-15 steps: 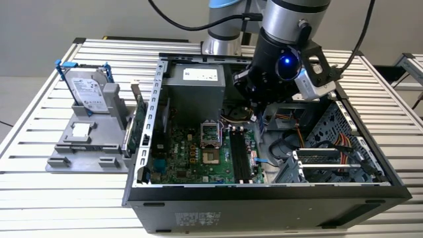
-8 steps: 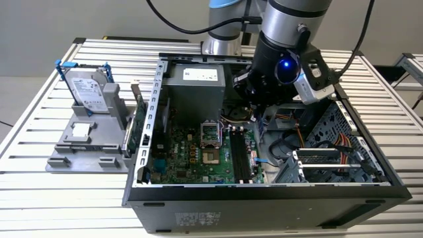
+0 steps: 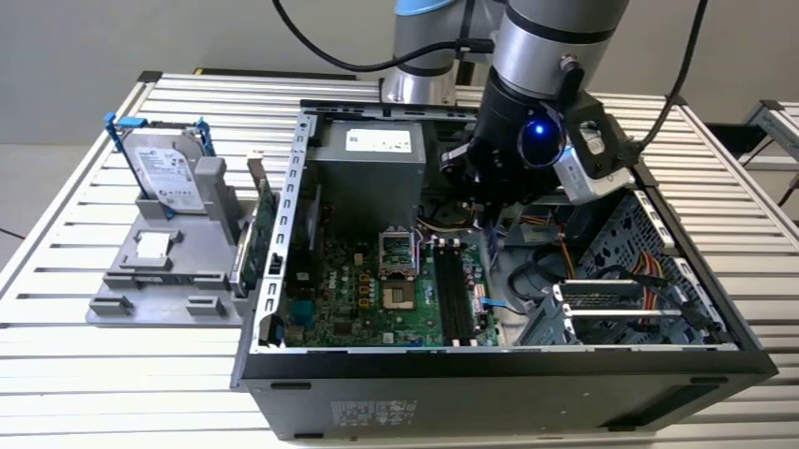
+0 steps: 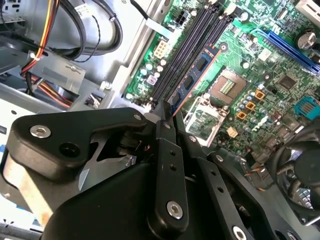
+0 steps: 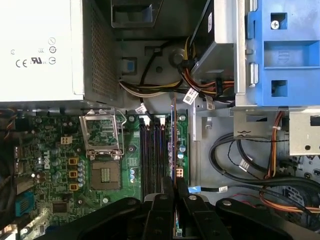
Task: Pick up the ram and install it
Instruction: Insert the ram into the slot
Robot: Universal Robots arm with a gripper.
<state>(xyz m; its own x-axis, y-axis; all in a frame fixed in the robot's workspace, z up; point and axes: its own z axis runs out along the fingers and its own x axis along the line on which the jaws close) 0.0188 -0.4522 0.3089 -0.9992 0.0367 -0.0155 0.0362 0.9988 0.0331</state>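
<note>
Currently the ram stands on edge, clamped near its middle by the gripper, whose fingers are drawn narrow onto it. It runs parallel with the black memory slots on the motherboard; contact with a slot cannot be confirmed. Clearance inside the computer case is tight, with the power supply on one side and the wire bundle and blue drive bracket on the other.

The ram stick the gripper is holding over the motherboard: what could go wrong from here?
The ram juts out past the gripper, so pressing down might tilt it and seat it unevenly. It runs along narrow memory slots; slight misalignment could jam it on a slot wall. The open processor socket lies close by, and a slip could plausibly strike it.
</note>
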